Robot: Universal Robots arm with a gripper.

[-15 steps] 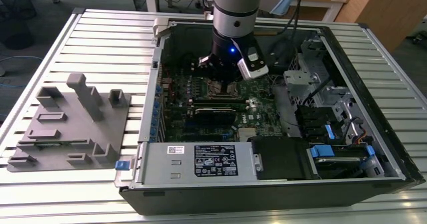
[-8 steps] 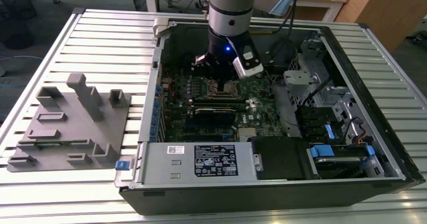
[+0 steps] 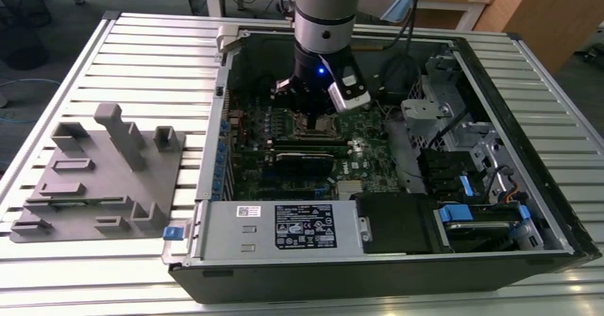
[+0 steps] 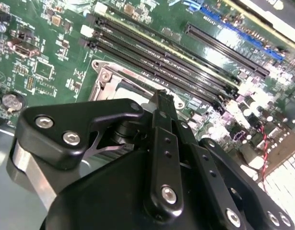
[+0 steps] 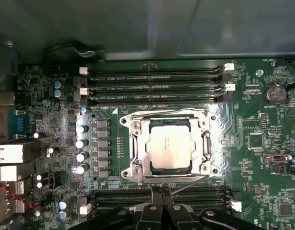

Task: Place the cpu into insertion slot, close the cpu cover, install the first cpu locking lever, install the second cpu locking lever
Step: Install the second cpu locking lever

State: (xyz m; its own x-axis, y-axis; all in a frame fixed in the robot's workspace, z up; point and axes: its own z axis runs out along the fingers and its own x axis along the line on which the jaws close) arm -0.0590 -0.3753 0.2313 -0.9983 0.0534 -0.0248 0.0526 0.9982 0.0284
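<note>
black linkage and bolts of the gripper (image 4: 161, 103) crowd the second wrist view, its two fingers pressed together into one narrow tip with nothing between them, hanging just over the edge of the insertion slot (image 4: 119, 84), most of which they hide there. in the first wrist view the cpu (image 5: 170, 145) lies flat in the insertion slot (image 5: 169, 145), square, so it has no real long axis; its pale metal face points up and its edges run parallel to the long black memory slots (image 5: 154, 86) on both sides. the cpu cover (image 5: 137, 146) seems to be down around the chip as a silvery frame, though glare makes this hard to judge, and the thin levers along its edges are hard to trace. the fingers (image 5: 162, 203) are cut off by the picture's edge. in the exterior view the arm reaches into the open computer case (image 3: 556, 210), the gripper (image 3: 313, 111) blocking the socket, with a grey fixture block (image 3: 99, 174) on the slatted table (image 3: 141, 40) at the exterior view's left.
</note>
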